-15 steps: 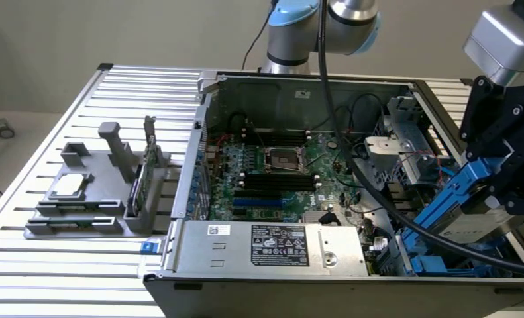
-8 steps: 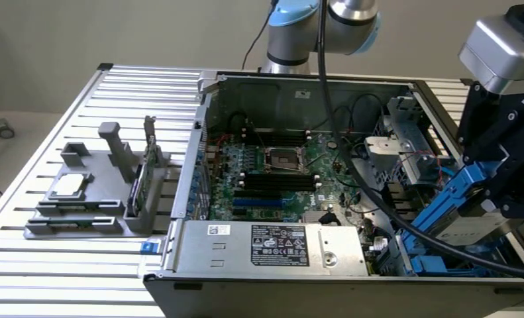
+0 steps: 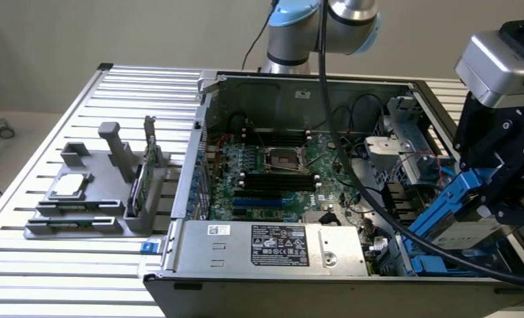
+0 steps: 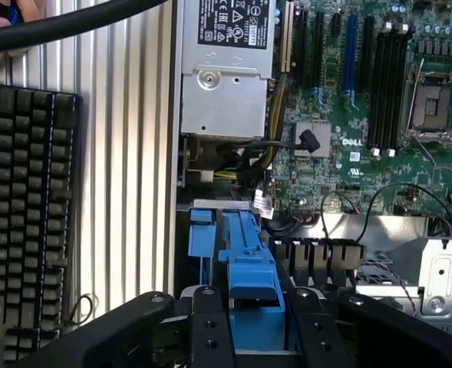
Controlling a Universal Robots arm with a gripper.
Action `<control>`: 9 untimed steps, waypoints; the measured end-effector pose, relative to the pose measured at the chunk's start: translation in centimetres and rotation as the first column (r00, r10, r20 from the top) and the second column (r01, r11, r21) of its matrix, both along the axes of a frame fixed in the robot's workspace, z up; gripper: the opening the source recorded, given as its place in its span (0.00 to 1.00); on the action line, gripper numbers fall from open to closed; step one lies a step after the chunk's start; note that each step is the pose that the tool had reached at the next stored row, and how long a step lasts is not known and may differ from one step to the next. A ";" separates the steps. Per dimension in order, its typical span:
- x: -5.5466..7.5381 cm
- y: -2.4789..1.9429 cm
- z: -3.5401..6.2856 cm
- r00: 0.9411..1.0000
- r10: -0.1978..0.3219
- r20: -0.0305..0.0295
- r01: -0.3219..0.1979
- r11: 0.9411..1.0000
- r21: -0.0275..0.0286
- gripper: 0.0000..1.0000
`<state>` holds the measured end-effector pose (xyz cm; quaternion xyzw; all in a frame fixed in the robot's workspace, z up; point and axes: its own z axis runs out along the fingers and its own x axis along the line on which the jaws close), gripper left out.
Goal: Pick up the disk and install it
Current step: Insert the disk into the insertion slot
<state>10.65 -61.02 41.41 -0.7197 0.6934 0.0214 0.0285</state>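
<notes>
Black fingers (image 4: 206,326) of the gripper (image 4: 255,326) stand in the wrist view's foreground, clenched on either side of the disk (image 4: 249,264) — its blue plastic carrier rail runs up between them.

In the exterior view the gripper (image 3: 499,199) hangs over the open computer case (image 3: 210,132), at the case's front corner on the exterior view's right. The disk (image 3: 452,228) sits steeply tilted in its grasp, silver body showing between the blue rails. Its lower end points down into the case's drive bay (image 3: 420,262); whether it touches the bay I cannot tell.

A thick black cable (image 3: 367,199) drapes across the case from the arm. Inside the case, the labelled power supply (image 3: 271,245) lies along the front wall and the motherboard (image 3: 279,179) covers the floor, its CPU socket (image 3: 290,159) near the middle.

Outside the case, on the exterior view's left, a grey holder (image 3: 76,222) carries a small silver chip (image 3: 71,187) and an upright green circuit card (image 3: 140,189). A black keyboard (image 4: 26,222) lies on the ribbed table (image 4: 126,153) beside the case.
</notes>
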 end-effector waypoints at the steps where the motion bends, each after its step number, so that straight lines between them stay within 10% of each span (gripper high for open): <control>1: 0.1 0.00 -0.09 1.000 0.000 -0.001 0.000 1.000 0.000 0.33; 9: 0.3 0.01 -0.64 1.000 0.000 -0.004 0.000 1.000 0.000 0.34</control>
